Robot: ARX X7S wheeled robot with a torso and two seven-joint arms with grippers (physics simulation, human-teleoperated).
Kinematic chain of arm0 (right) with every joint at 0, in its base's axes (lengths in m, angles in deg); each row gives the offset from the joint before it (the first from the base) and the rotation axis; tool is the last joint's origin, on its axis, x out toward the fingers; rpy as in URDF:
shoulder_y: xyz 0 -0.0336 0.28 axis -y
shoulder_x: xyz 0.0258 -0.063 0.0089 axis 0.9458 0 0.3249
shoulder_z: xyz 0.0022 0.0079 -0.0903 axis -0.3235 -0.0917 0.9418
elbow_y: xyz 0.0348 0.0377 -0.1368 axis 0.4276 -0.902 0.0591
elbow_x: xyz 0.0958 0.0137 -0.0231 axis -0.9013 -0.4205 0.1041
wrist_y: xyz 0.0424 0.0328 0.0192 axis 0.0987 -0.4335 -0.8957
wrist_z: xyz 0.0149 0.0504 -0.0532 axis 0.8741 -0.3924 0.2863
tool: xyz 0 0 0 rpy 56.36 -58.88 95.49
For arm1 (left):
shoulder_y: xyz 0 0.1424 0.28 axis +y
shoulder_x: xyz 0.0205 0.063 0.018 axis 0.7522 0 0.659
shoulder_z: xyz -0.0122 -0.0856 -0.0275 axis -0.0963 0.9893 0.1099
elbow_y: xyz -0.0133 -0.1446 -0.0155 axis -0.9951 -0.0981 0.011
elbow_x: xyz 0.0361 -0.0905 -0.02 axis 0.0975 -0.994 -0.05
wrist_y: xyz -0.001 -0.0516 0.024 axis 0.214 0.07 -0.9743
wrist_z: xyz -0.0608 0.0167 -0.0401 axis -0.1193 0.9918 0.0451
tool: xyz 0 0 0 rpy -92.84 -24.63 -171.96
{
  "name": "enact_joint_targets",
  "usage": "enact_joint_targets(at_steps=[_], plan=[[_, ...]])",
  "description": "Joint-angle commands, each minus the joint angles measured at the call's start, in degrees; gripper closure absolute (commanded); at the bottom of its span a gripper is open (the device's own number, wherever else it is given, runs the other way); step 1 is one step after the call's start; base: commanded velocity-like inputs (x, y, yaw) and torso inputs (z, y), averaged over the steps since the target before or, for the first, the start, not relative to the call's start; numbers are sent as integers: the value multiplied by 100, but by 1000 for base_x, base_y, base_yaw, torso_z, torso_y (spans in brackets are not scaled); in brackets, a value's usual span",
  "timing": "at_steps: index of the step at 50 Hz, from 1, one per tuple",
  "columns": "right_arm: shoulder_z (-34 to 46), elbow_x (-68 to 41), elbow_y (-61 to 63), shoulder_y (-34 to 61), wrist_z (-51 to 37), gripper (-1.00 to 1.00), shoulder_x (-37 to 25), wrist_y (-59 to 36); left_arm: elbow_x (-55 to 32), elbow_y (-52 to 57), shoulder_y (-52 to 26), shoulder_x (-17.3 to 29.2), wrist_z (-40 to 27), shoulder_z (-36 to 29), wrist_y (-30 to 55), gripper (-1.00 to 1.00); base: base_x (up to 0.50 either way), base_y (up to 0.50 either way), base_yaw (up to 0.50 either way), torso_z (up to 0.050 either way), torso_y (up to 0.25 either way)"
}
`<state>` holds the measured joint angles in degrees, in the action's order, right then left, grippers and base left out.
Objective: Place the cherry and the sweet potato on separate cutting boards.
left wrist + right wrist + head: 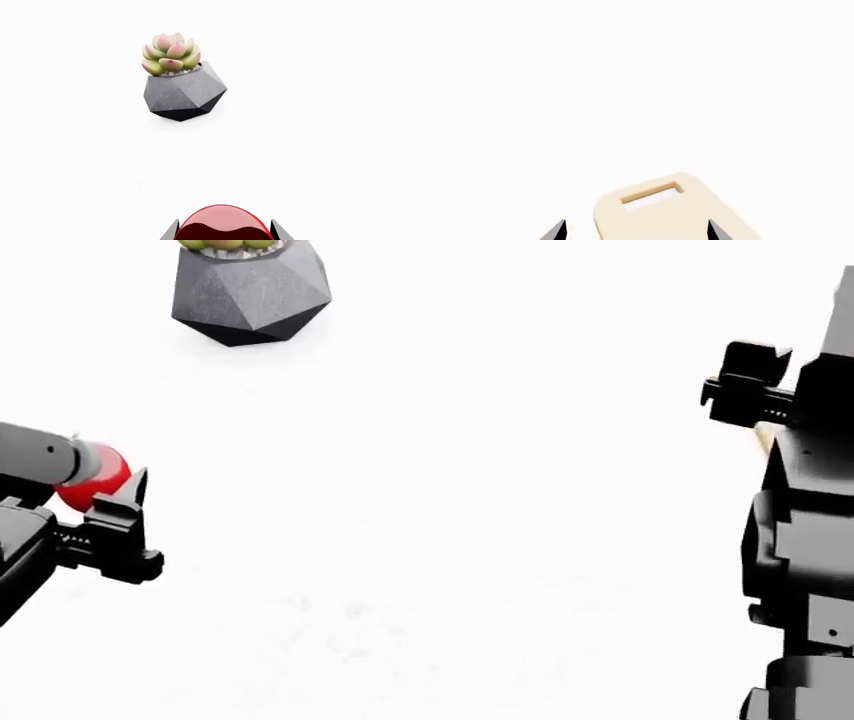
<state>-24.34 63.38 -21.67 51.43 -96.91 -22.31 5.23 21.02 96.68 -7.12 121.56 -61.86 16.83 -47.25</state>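
cherry (96, 478) sits pinched in the left gripper (114, 495) at the head view's left edge, above the white table (467, 540). succulent pot (251, 295) stands beyond. right gripper (635, 231) hangs spread over a cutting board (674, 215).

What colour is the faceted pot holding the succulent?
Matte dark grey; the faceted geometric planter pot shows best in the left wrist view.
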Motion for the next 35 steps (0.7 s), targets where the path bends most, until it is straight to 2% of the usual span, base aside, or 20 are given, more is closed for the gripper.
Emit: enact_joint_targets(at_steps=[1, 2, 6, 21, 26, 35], plan=[[146, -730, 2503, -1002, 1498, -100, 80, -947, -49, 42, 51, 0, -19, 69, -175, 100, 0, 0, 0, 0, 0], [-64, -1027, 2936, -1214, 1712, -100, 118, -813, -56, 61, 77, 15, -4, 82, -202, 100, 0, 0, 0, 0, 0], [134, -1008, 3792, -1589, 1731, -100, -16, -1167, -24, 92, 55, 5, 51, 94, -282, 100, 0, 0, 0, 0, 0], [50, -1233, 5786, -2793, 1569, -100, -286, -1961, -75, 71, 111, -24, -7, 188, -375, 100, 0, 0, 0, 0, 0], [-42, -1352, 6141, -2987, 1564, -100, -349, -2190, -69, 58, 71, -58, -22, 167, -349, 100, 0, 0, 0, 0, 0], [-89, -1376, 6060, -2950, 1568, -100, -345, -2108, -94, 66, 25, -43, -9, 142, -282, 100, 0, 0, 0, 0, 0]])
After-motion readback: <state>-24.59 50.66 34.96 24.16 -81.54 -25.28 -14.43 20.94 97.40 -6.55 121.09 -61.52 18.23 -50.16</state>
